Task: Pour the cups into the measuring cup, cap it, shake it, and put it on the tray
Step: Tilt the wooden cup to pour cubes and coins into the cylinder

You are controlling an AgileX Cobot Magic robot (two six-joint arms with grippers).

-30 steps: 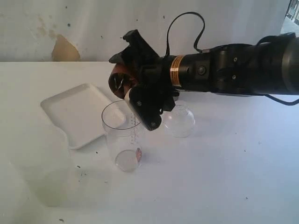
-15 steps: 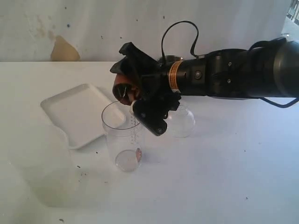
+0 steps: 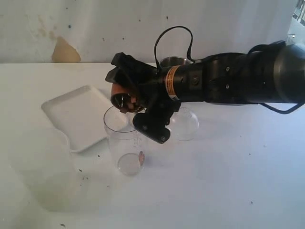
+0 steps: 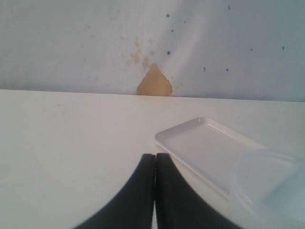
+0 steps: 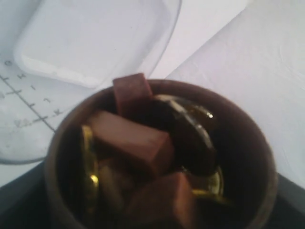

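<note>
My right gripper (image 3: 137, 99) is shut on the brown wooden cup (image 3: 123, 97), held tipped on its side just above the rim of the clear measuring cup (image 3: 125, 143). In the right wrist view the wooden cup (image 5: 259, 162) holds brown blocks (image 5: 131, 138) and gold coins, with the measuring cup's scale (image 5: 28, 107) right beside its lip. The steel tumbler (image 3: 174, 61) peeks out behind the right arm. The white tray (image 3: 78, 114) lies left of the measuring cup. My left gripper (image 4: 155, 155) is shut on nothing, hovering over bare table near the tray (image 4: 200, 148).
A clear dome cap (image 3: 183, 124) stands right of the measuring cup, under the arm. A cloudy translucent cup (image 3: 47, 179) sits blurred at the front left, also visible as the cloudy cup (image 4: 271, 183) by the tray. A small reddish piece lies at the measuring cup's bottom.
The right arm has shifted left and rolled, tipping the wooden cup further over the measuring cup's mouth. The steel tumbler has come into view behind the arm.
</note>
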